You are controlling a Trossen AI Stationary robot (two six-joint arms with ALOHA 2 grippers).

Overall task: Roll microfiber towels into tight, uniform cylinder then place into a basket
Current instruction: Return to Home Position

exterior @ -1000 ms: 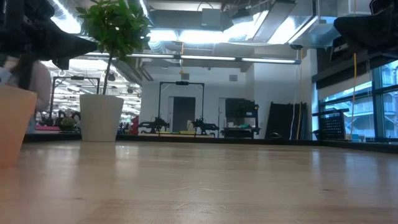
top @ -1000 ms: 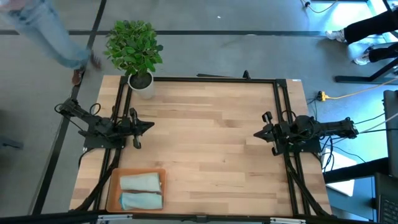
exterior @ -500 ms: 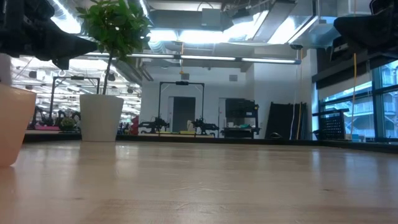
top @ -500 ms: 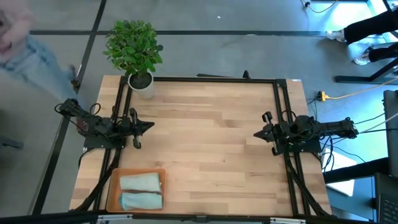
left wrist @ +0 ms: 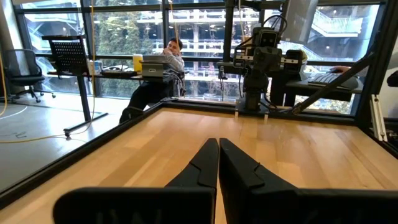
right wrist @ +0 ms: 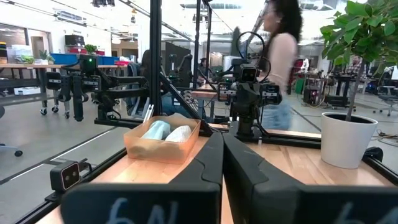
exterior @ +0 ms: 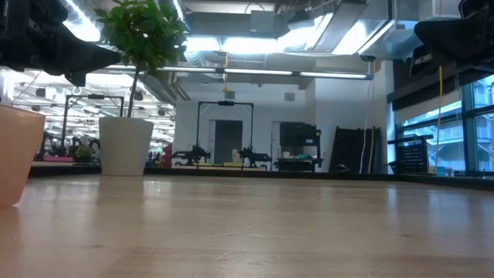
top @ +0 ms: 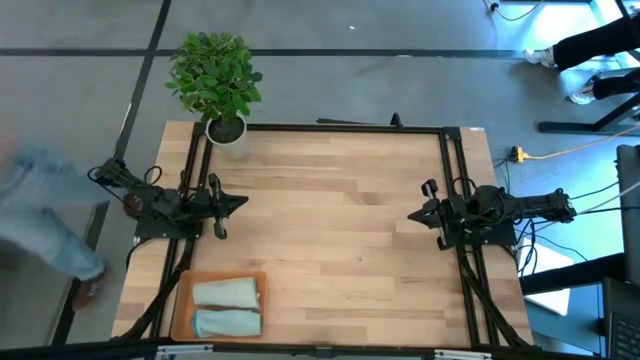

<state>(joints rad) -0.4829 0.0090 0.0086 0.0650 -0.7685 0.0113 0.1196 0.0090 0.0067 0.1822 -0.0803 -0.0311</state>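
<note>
Nearest to us, at the near left corner of the table [top: 340, 240], sits the basket [top: 181, 305]. Both towels lie in it as 2 short rolls, side by side and touching. The blue roll [top: 226, 323] is toward the near edge and the grey-green roll [top: 226, 291] is just behind it. They lie parallel along the basket's length, which we judge is what lets 2 fit in so shallow a tray. By our reading the rolling and placing are done.

Farther in, about midway along the table, the 2 arms face each other from opposite side edges. The left gripper [top: 240, 203] has its fingers pressed together on nothing, well apart from the basket. The right gripper [top: 412, 215] is likewise pressed together and empty, and its wrist view looks across at the basket. We take this drawn-back, closed pose as a parking posture that keeps the fingers out of the way, since there is no cloth left to handle.

At the far left corner stands a white plant pot [top: 229, 137]. Beyond the table's left side, a blurred person [top: 45, 215] is on the floor.
</note>
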